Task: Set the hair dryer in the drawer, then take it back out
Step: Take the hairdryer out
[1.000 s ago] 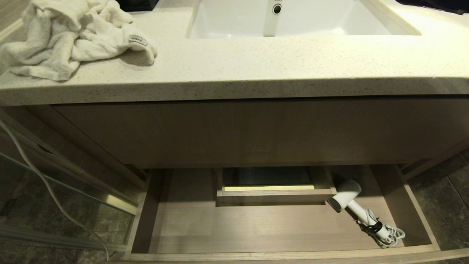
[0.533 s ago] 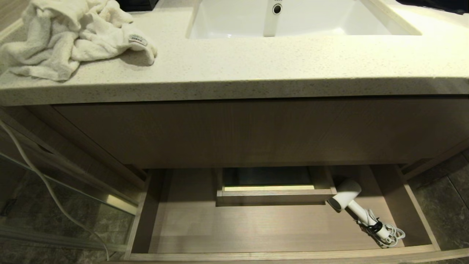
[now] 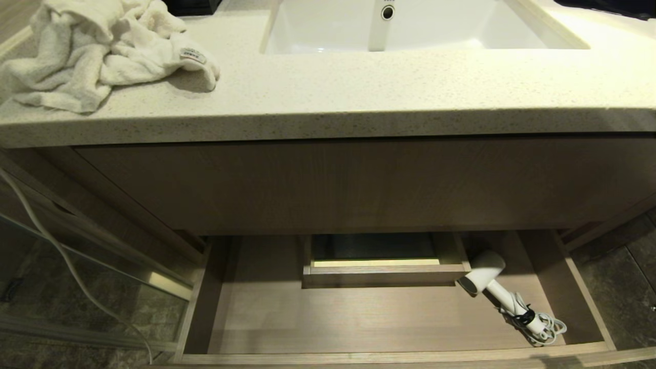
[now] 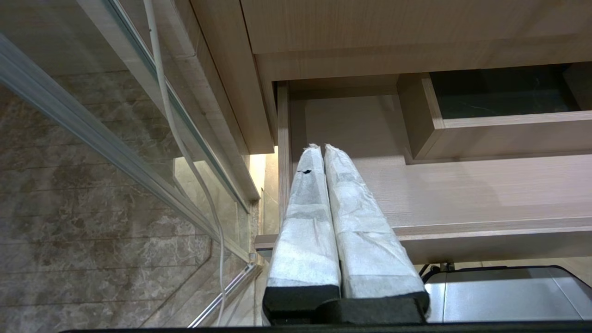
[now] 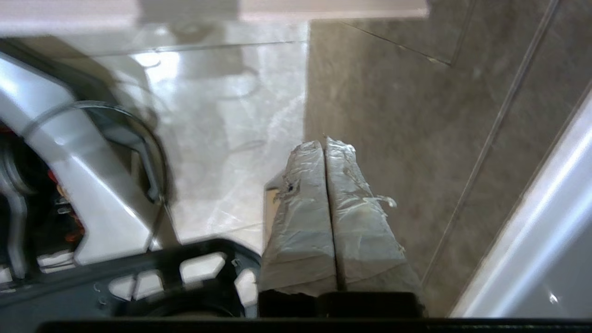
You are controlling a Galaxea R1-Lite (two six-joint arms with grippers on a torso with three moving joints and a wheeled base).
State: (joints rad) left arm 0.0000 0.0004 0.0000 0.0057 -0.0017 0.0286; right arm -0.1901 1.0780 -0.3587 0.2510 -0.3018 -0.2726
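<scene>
The white hair dryer (image 3: 492, 284) lies in the right part of the pulled-out drawer (image 3: 359, 320), barrel toward the back, handle and bundled cord toward the front right corner. Neither arm shows in the head view. My left gripper (image 4: 321, 148) is shut and empty, hanging in front of the drawer's left front corner (image 4: 273, 240). My right gripper (image 5: 323, 143) is shut and empty, pointing down at the tiled floor (image 5: 393, 115) beside my own base (image 5: 92, 185). The hair dryer is in neither wrist view.
A boxed cutout (image 3: 382, 261) stands in the drawer's middle back. Above are a tall wood panel (image 3: 359, 184), the stone counter (image 3: 359, 97), a sink (image 3: 410, 25) and a crumpled white towel (image 3: 97, 51). A glass partition (image 3: 77, 271) with a white cable (image 3: 56, 256) stands to the left.
The head view is unchanged: the hair dryer and drawer have not moved, and no arm has come into view.
</scene>
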